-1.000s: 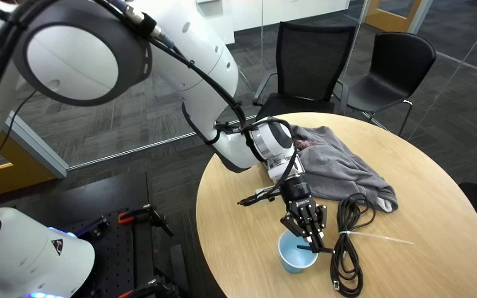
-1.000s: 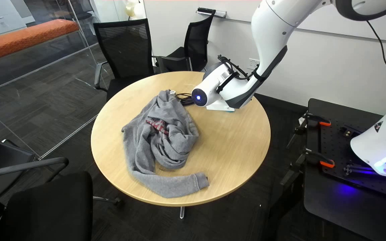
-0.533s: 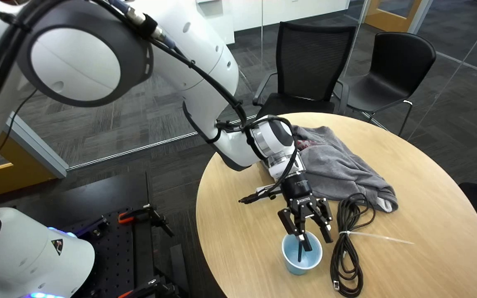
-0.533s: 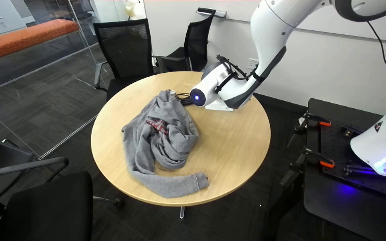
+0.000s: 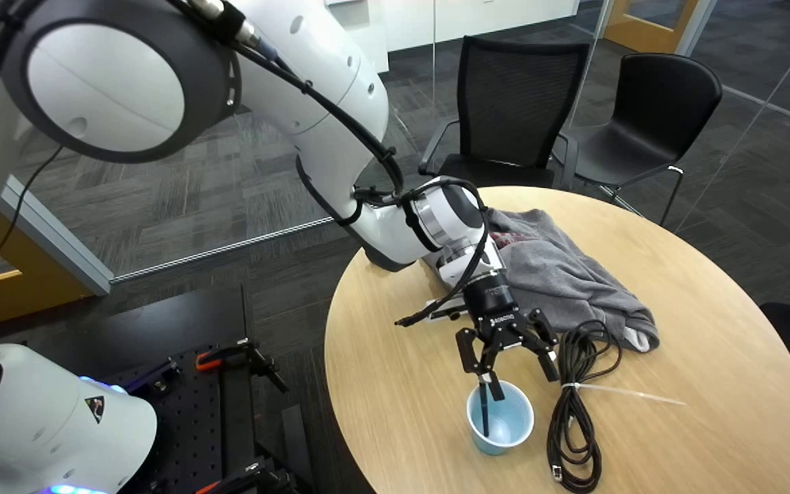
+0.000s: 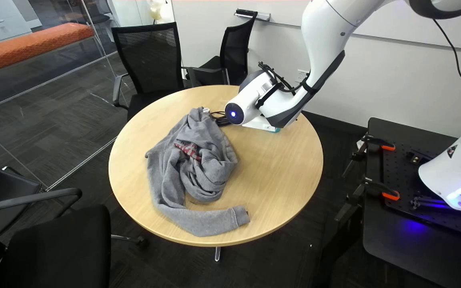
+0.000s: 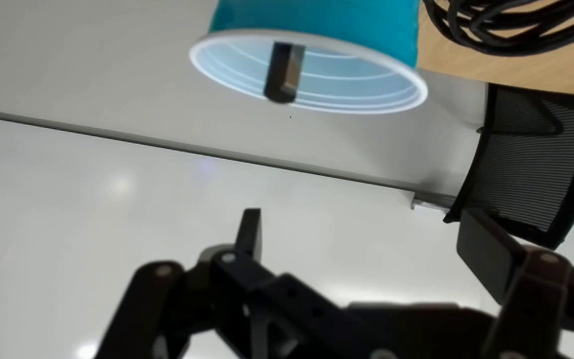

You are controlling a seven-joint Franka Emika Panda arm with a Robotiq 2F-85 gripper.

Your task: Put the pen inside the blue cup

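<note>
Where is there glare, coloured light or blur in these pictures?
Wrist view: glare spots on the whiteboard, the claw blurred in its nearest parts, the blue cup crisper; in an exterior view: blue light from the robot's base glowing on the black table.

Mesh chairs [image 6: 148,60], a glass wall [image 6: 54,120] and a whiteboard [image 6: 398,26] suggest an office.

blue cup [image 5: 506,418]: smooth plastic | sweatshirt [image 6: 202,176]: rough, matt cloth | tabletop [image 6: 276,180]: smooth wood
</note>
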